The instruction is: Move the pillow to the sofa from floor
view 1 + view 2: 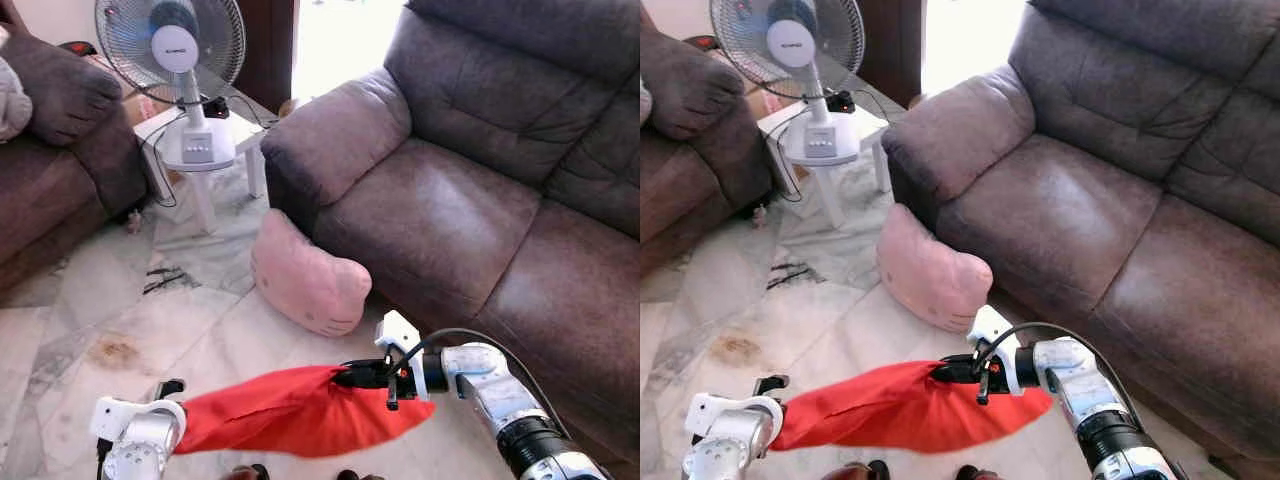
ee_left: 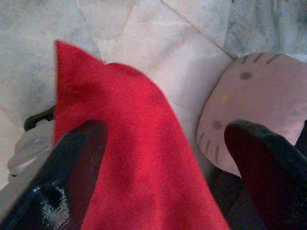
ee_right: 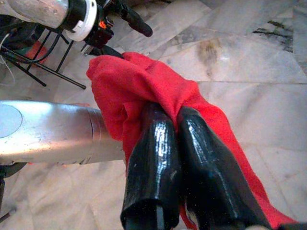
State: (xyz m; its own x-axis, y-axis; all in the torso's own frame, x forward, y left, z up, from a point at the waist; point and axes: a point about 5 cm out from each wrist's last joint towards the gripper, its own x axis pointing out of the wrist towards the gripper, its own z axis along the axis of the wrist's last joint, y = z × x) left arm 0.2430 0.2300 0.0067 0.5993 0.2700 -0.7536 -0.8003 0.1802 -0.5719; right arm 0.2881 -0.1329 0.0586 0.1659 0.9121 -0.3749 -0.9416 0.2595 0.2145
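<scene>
Plainly, the sofa (image 1: 470, 190) seat is the goal. The pink pillow (image 1: 305, 280) lies on the floor (image 1: 110, 320) against the sofa's front. Best drop the red cloth (image 1: 290, 410) first — the right pincer (image 3: 172, 139) is clamped on it, the left pincer (image 2: 163, 143) spread apart around it. The fan's (image 1: 175, 45) label is unreadable.

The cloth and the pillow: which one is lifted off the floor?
The red cloth, stretched between the left gripper and the right gripper, is lifted. The pink cat-face pillow lies on the floor against the sofa.
</scene>
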